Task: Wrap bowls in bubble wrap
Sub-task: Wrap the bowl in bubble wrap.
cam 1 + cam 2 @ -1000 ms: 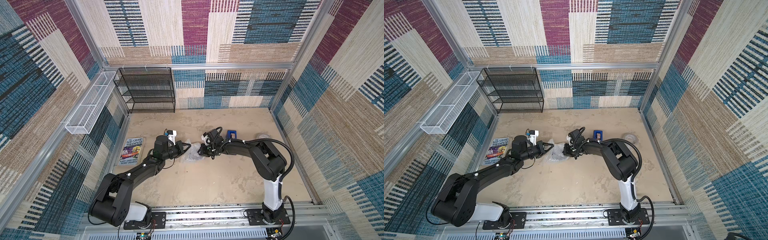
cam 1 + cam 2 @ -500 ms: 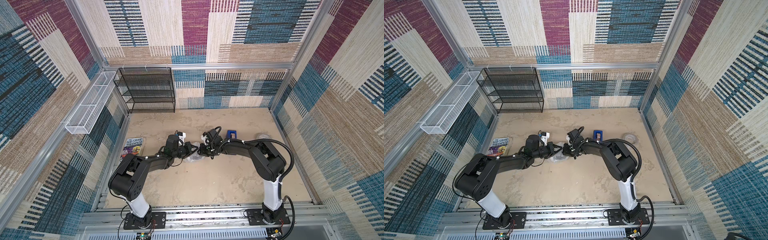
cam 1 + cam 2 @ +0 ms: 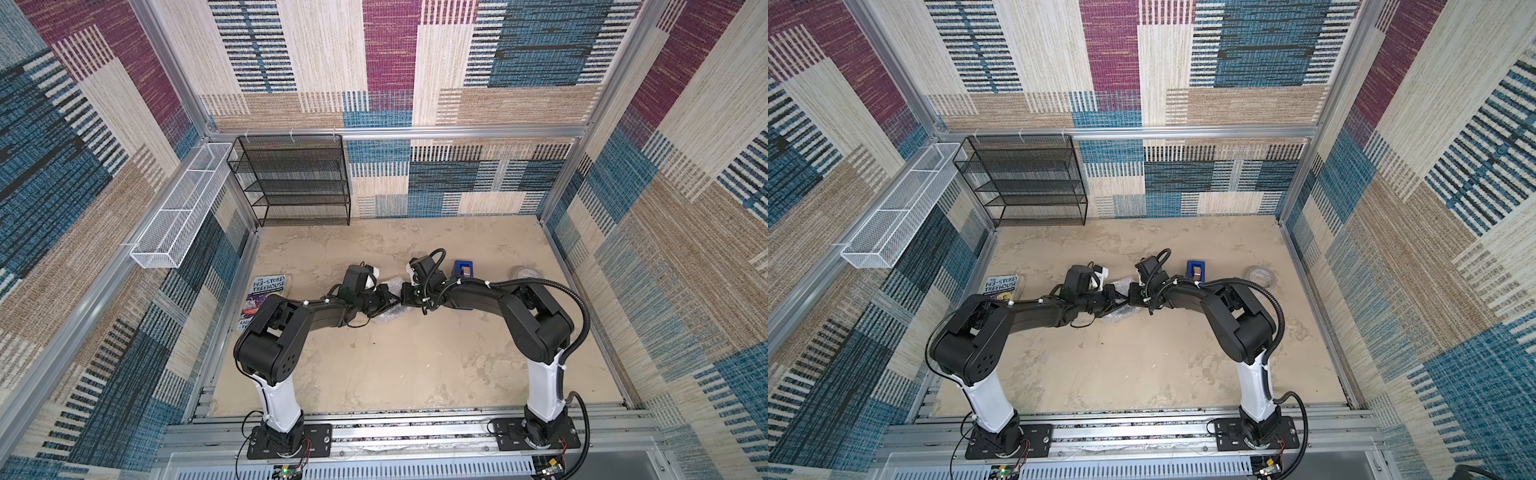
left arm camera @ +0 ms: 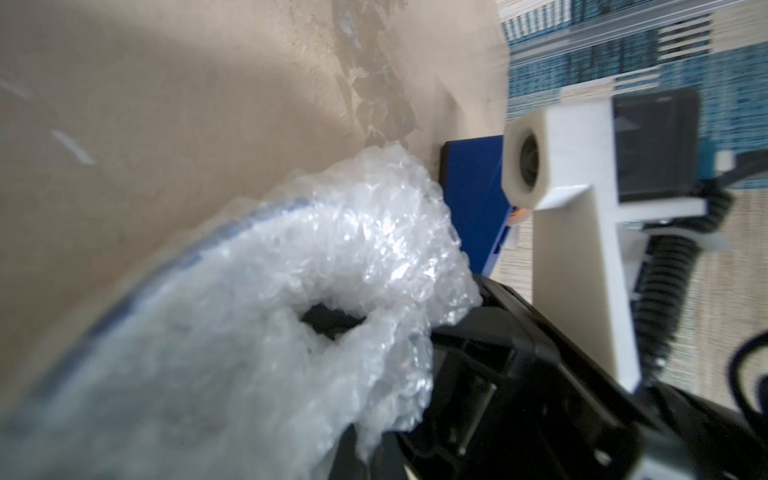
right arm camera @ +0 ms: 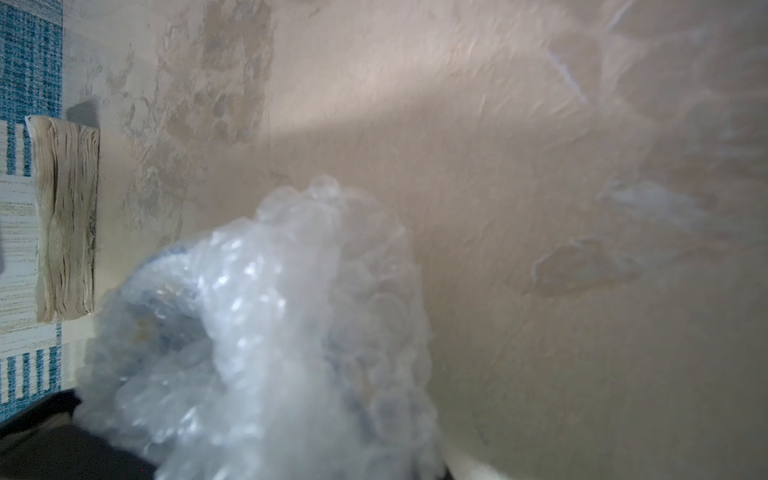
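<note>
**Bowl bundled in wrap between two grippers**

Found the bubble wrap (image 3: pixel 386 318) crumpled into a shiny lump near the middle of the table (image 3: pixel 415 365), the same in both top views. Made out the bowl (image 4: pixel 249 220) only as a blue rim edge under the film in the left wrist view, and as a bluish shadow in the right wrist view; could not read its tilt.

Saw the left gripper (image 3: pixel 388 302) and the right gripper (image 3: pixel 402 296) set nose to nose over the lump, touching or just apart, could not tell which. Judged the left gripper closed, fingertips buried in the wrap; could not confirm any pinch on the film. Could not tell open from closed on the right gripper, its tips hidden by wrap bunched against it.

Noted a blue tape dispenser (image 3: pixel 463 268) just beside the right wrist, a whitish tape roll (image 3: pixel 525 274) nearer the right wall, a book (image 3: pixel 266 291) by the left wall, a black mesh shelf (image 3: pixel 295 183) at the back and a white wire basket (image 3: pixel 178 208) on the left wall.
</note>
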Robot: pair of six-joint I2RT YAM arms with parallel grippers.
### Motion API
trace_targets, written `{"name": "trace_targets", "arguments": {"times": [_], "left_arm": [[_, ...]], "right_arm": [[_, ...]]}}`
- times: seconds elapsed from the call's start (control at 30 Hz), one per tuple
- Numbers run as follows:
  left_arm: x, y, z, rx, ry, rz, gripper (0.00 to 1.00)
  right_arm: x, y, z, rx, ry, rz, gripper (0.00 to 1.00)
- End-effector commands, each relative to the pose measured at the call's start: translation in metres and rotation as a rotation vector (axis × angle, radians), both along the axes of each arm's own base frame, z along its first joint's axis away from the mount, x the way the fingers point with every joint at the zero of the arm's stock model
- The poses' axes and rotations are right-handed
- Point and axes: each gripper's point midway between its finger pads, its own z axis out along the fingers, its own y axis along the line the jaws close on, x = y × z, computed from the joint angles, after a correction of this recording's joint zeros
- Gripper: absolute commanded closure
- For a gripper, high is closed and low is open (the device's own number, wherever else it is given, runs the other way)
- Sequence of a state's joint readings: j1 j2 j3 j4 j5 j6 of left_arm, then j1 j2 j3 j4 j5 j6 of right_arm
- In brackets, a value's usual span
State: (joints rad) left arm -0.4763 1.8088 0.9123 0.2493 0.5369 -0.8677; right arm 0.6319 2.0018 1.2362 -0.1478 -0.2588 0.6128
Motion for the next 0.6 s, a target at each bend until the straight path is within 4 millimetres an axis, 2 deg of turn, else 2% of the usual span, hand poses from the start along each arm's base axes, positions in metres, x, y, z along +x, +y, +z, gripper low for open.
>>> {"name": "trace_targets", "arguments": {"times": [0.0, 0.03, 0.17, 0.2, 0.27, 0.37, 0.57], "left_arm": [[-0.023, 0.021, -0.026, 0.251, 0.058, -0.064, 0.96], [-0.023, 0.025, -0.027, 0.285, 0.066, -0.065, 0.93], [-0.023, 0.028, -0.034, 0.352, 0.112, -0.092, 0.95], [-0.024, 0.029, -0.037, 0.367, 0.126, -0.096, 0.96], [-0.025, 0.03, -0.042, 0.392, 0.146, -0.114, 1.0], [-0.025, 0.031, -0.043, 0.41, 0.155, -0.124, 1.0], [-0.024, 0.032, -0.038, 0.437, 0.151, -0.143, 1.0]], "right_arm": [[-0.044, 0.029, 0.0, 0.118, 0.149, 0.147, 1.0], [-0.044, 0.029, 0.001, 0.12, 0.147, 0.15, 1.0], [-0.048, 0.034, 0.006, 0.157, 0.157, 0.175, 1.0], [-0.05, 0.036, 0.008, 0.168, 0.16, 0.182, 0.96], [-0.054, 0.037, 0.014, 0.194, 0.162, 0.198, 0.82], [-0.056, 0.035, 0.024, 0.203, 0.14, 0.204, 0.7], [-0.056, 0.031, 0.043, 0.22, 0.102, 0.207, 0.64]]}}
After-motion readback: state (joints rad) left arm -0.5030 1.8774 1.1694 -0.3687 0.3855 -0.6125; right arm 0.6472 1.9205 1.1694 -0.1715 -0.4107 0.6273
